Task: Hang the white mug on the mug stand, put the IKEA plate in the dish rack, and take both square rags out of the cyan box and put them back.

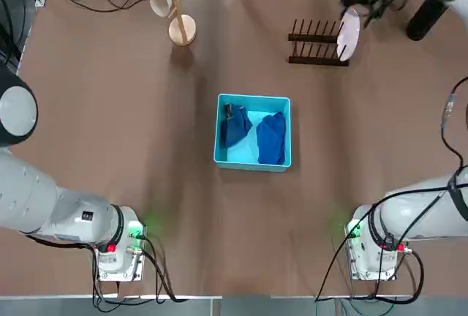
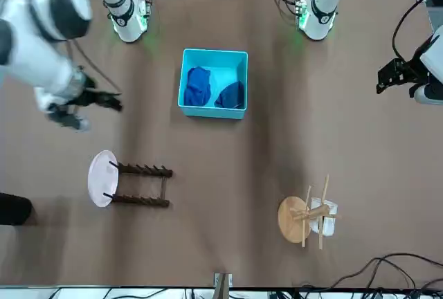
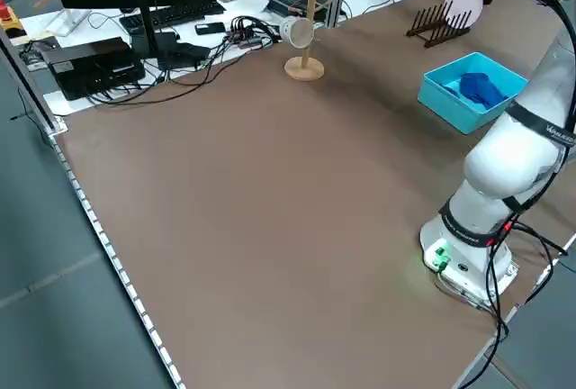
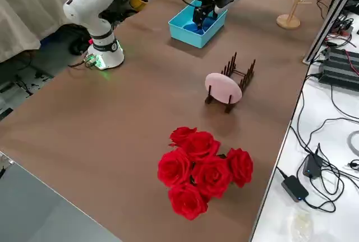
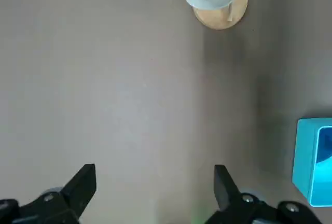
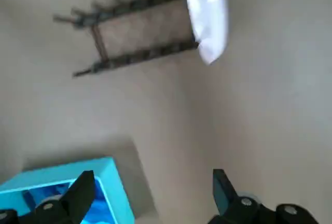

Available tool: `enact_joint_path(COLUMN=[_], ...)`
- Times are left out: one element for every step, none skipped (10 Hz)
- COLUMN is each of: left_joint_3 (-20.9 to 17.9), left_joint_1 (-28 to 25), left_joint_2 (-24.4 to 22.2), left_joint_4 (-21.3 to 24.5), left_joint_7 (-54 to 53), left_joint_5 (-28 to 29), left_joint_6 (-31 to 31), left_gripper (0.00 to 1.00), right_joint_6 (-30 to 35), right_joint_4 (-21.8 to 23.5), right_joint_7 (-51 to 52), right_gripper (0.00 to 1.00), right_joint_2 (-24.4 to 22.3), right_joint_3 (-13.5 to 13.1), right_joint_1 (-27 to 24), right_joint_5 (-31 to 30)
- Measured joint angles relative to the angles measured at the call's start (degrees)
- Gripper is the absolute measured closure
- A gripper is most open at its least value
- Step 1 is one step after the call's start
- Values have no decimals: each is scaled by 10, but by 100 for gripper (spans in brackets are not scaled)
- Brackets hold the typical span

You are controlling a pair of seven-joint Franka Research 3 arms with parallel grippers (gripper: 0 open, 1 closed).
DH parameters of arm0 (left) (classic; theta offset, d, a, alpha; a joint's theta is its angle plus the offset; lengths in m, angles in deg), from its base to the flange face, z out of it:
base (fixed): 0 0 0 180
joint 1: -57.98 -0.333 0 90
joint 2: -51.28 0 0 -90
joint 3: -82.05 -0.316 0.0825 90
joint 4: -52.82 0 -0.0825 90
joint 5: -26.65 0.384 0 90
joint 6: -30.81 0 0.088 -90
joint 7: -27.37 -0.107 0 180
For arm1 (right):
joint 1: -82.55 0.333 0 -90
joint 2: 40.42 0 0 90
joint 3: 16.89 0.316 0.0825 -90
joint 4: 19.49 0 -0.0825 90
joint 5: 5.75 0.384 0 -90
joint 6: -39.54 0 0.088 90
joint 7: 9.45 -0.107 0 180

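- Red roses [image 4: 205, 172] are nearest in the right side view, a tight bunch of open blooms over the brown desk [image 4: 134, 135], with the dish rack beyond them.
- Next comes the IKEA plate [image 4: 222, 88], standing on edge among the pegs at one end of the dish rack [image 1: 317, 61], on the side toward the robot's right.
- Above the desk, between the rack and the box as the right wrist view shows them, hangs the right hand [image 6: 155, 190]. It is spread wide, with nothing pinched in it.
- Farther on, the cyan box [image 1: 253, 165] sits flat on the desk near its middle, closer to the robot than the rack.
- Both square rags are inside the box, crumpled and side by side: the left rag [image 1: 235, 126] is folded over itself, and the right rag [image 1: 271, 139] is bunched near the opposite wall.
- Farther still, the mug stand [image 1: 182, 31] rests upright on its round base, on the robot's left side of the desk.
- The white mug [image 1: 161, 1] hangs from a peg of that stand, tipped sideways.
- Over the robot's left side of the desk is the left hand [image 5: 155, 187], raised, spread wide and holding nothing.
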Motion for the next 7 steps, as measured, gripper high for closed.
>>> enact_joint_path(left_joint_3=[0,0,0,0,0,0,0], left_joint_1=[0,0,-1,-1,-1,-2,-2], left_joint_2=[0,0,0,0,0,0,0], left_joint_4=[0,0,0,0,0,0,0], left_joint_7=[0,0,0,0,0,0,0], left_joint_5=[0,0,0,0,0,0,0], left_joint_6=[0,0,0,0,0,0,0], left_gripper=[0,0,0,0,0,0,0], right_joint_6=[29,50,58,63,68,70,71], right_joint_4=[-38,-74,-104,-129,-148,-165,-178], right_joint_7=[50,93,120,131,130,105,76], right_gripper=[0,0,0,0,0,0,0], right_joint_2=[-1,-2,-3,-3,-3,-3,-3], right_joint_3=[1,1,1,1,4,13,18], right_joint_1=[-35,-73,-106,-122,-121,-116,-103], right_joint_5=[-24,-34,-35,-35,-35,-34,-34])
